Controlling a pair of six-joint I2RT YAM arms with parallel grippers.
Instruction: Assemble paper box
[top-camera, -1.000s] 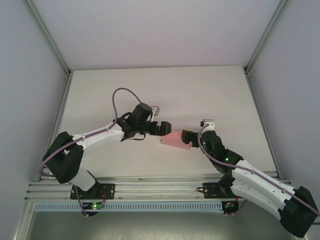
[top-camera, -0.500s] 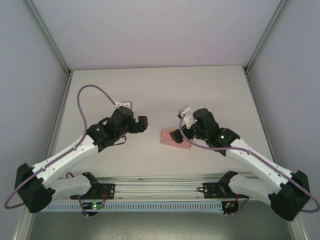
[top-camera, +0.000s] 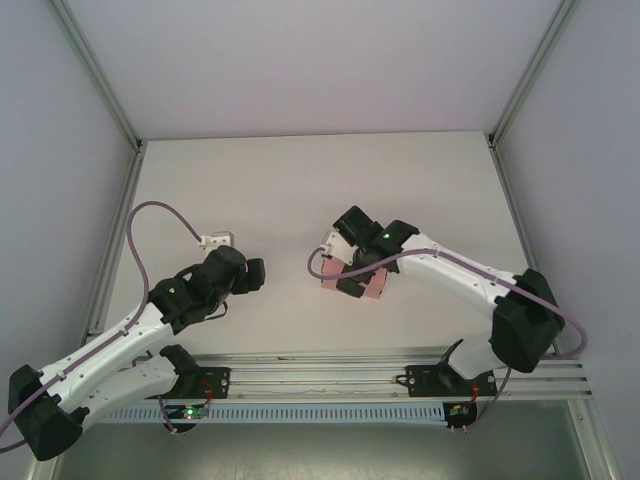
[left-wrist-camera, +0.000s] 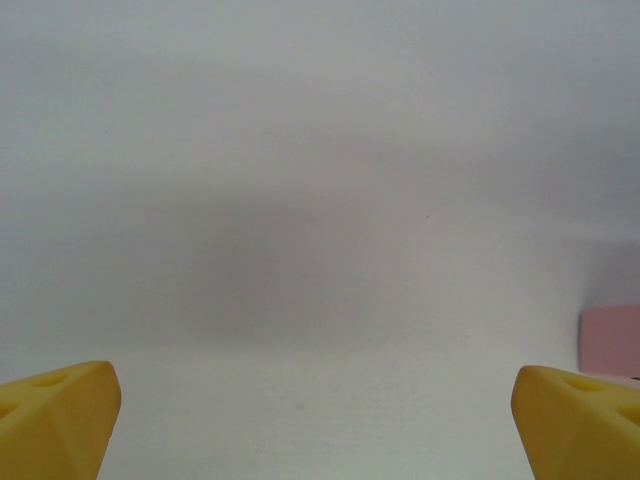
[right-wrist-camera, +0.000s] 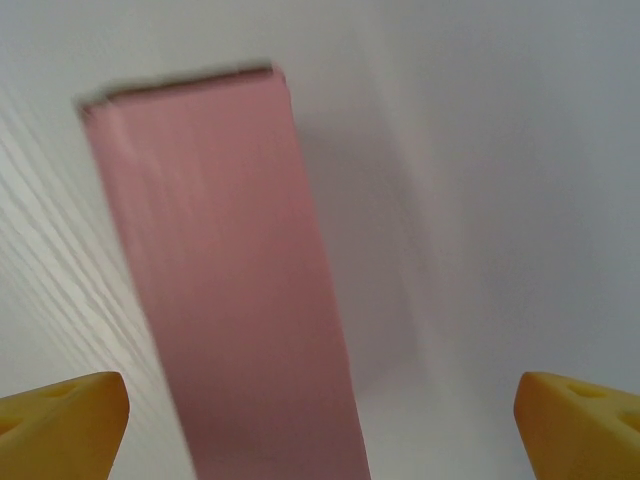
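Left gripper (top-camera: 255, 274) hangs over bare table (top-camera: 300, 180), jaws fully spread, empty, apart from the box. Pink box (top-camera: 373, 288) lies flat mid-table. Right gripper (top-camera: 342, 262) sits over it, jaws wide, gripping nothing

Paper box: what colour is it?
The paper box is plain pink, with no pattern; it shows best in the right wrist view.
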